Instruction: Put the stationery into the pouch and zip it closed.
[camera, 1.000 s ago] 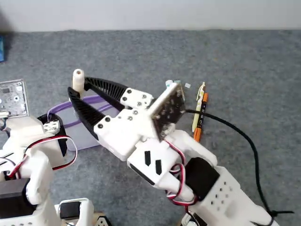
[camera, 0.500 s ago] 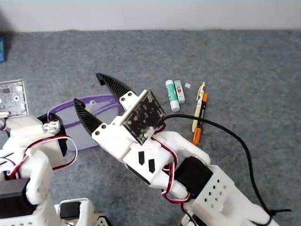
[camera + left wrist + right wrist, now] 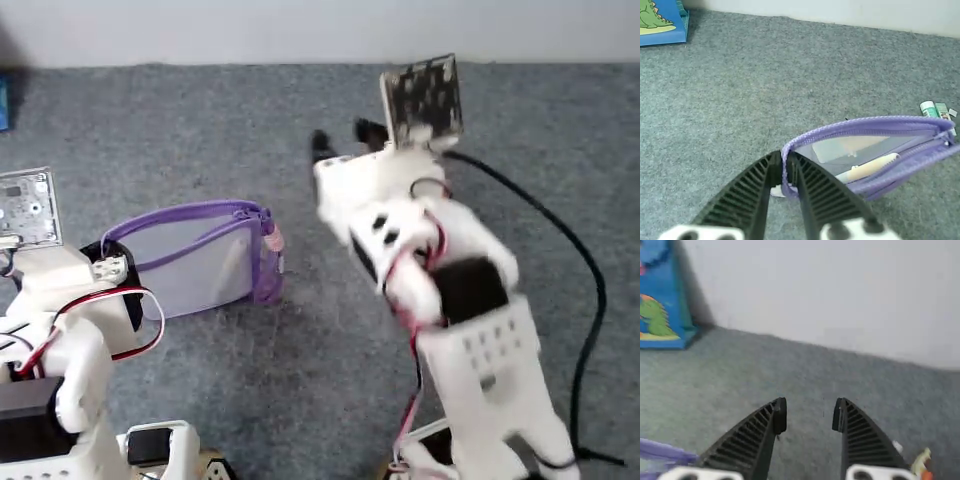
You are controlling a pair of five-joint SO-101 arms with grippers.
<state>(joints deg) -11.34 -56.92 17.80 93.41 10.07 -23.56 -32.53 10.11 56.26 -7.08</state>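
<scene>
Change: the right arm has swung away from the pouch (image 3: 195, 262) toward the far wall (image 3: 840, 290). The right tool (image 3: 810, 417) stood over the pouch's mouth half a second ago and now hangs above bare bench (image 3: 200, 130), well apart from it. The pouch and the left arm have kept their place.
Right tool: open, with a clear gap between its two black ribbed fingers and nothing between them. It points toward the wall.
Left tool (image 3: 785, 167): closed on the pouch, pinching the purple zip rim at the pouch's near end between its fingertips.
Pouch: lies on the bench, reaching away from the left tool. Its mouth is open and the zip is not drawn.
Pale stick (image 3: 867, 168): inside the pouch, seen through the clear wall, just beyond the left tool's fingertips.
Green-capped sticks (image 3: 928, 108): on the bench past the pouch's far end, well apart from the left tool.
Pens (image 3: 921, 462): yellow and orange tips on the bench near the right tool, off to one side of its fingers.
Blue box (image 3: 660, 305): stands against the wall, well apart from both tools.
</scene>
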